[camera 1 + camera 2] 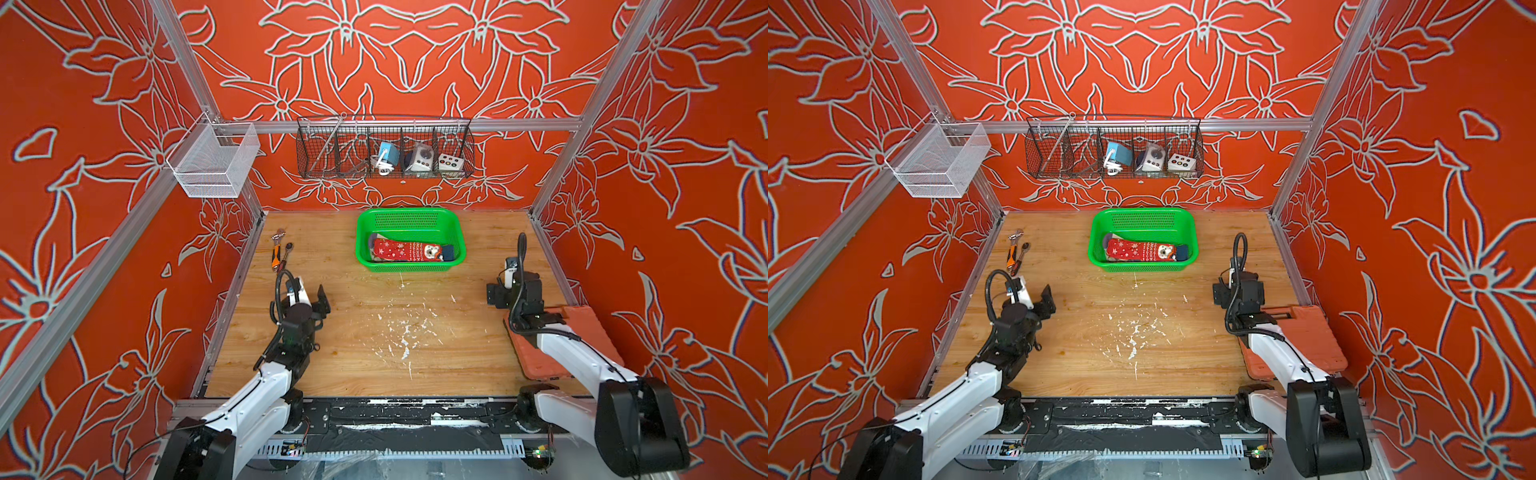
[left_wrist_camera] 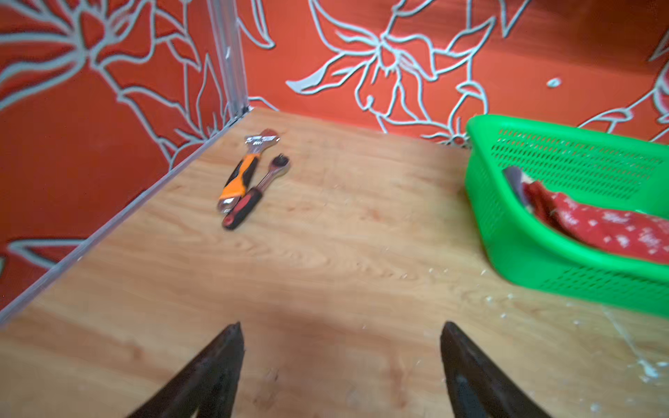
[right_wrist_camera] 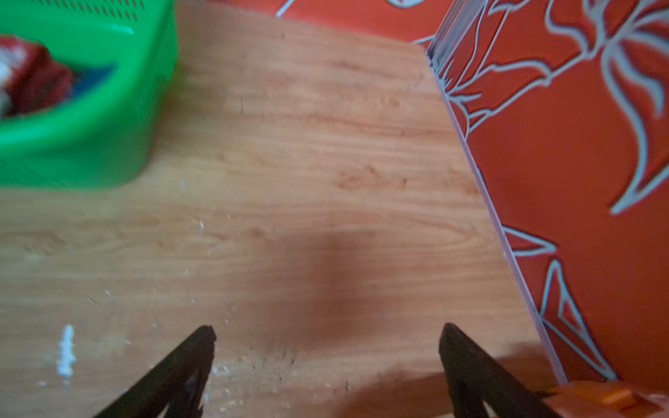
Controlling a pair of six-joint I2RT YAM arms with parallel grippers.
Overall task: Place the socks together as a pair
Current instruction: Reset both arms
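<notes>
Table (image 1: 365, 353), wooden; green basket (image 1: 409, 212) at its far middle holds the socks (image 1: 409, 251), red snowflake one uppermost. Left gripper (image 2: 340, 327), right gripper (image 3: 327, 329): jaws wide, empty, well short of the basket; best pinch the top sock alone, from above.

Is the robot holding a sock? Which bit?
Nothing is held. The left gripper and right gripper jaws are open, empty; the red snowflake sock lies in the green plastic basket.

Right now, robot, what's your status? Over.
Left gripper open, empty. Right gripper open, empty. Socks piled in basket, red on top. Nothing blocking the basket.
</notes>
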